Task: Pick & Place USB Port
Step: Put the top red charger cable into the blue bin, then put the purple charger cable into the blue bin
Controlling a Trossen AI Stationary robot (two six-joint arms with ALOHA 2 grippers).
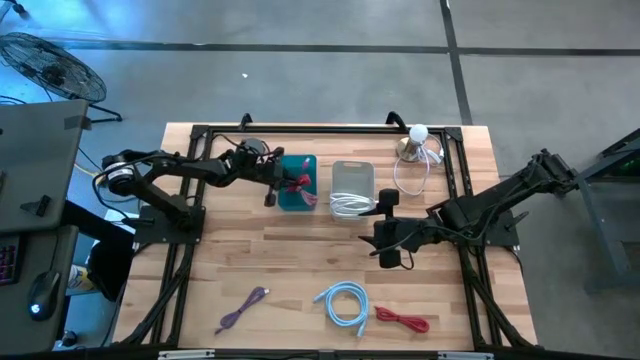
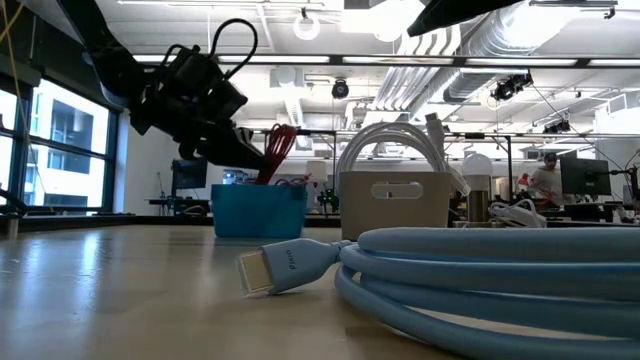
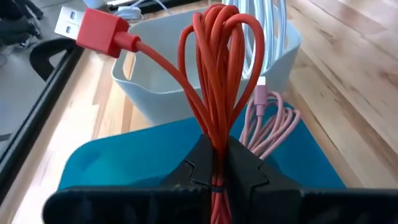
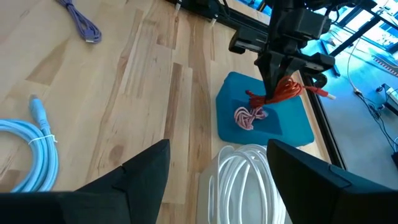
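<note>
My left gripper is shut on a coiled red USB cable over the blue bin at the table's far middle. A pink cable lies in that bin. The left gripper also shows in the low view and in the right wrist view. My right gripper is open and empty, just right of the white bin; a coiled white cable rests inside that bin. My left gripper pinches the red cable's bundled strands between its two fingers, partway along the coil. The fingers slant down from the table's left. The loops and the red USB plug stick out past the fingertips, over the blue bin.
On the near part of the table lie a purple cable, a coiled light blue cable and another red cable. A small lamp with a white ball and a white cord stands at the far right. A black frame borders the table.
</note>
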